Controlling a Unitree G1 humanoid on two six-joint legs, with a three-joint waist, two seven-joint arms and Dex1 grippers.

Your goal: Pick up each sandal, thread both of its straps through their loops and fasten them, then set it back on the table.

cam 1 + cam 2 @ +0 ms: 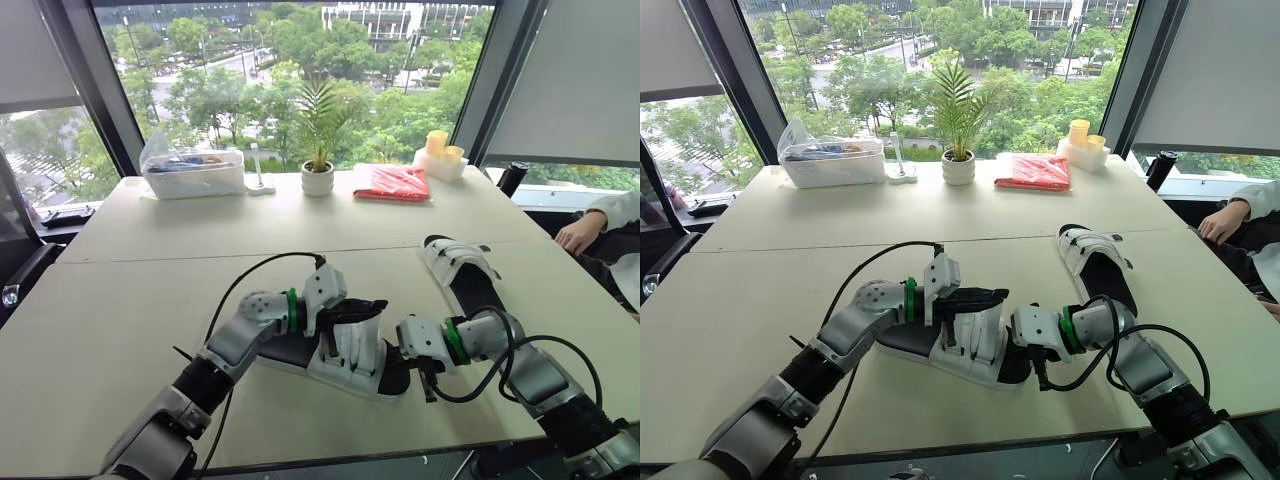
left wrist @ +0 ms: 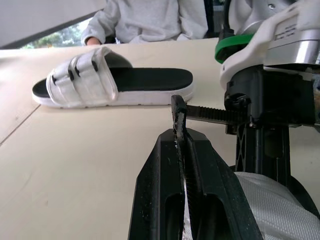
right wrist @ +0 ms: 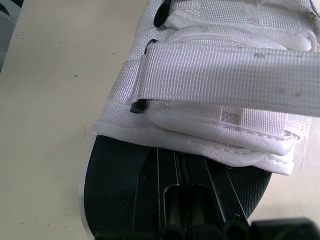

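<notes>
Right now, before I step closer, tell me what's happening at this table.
The robot has both arms on the near sandal, which lies flat on the table. Its left gripper, fingers shut, sits over the white straps. Its right gripper is at the sandal's end on the robot's right. Whether those straps are fastened I can't tell. The second sandal lies apart, farther off on the robot's right, untouched. A person's hand rests at the table's right edge.
</notes>
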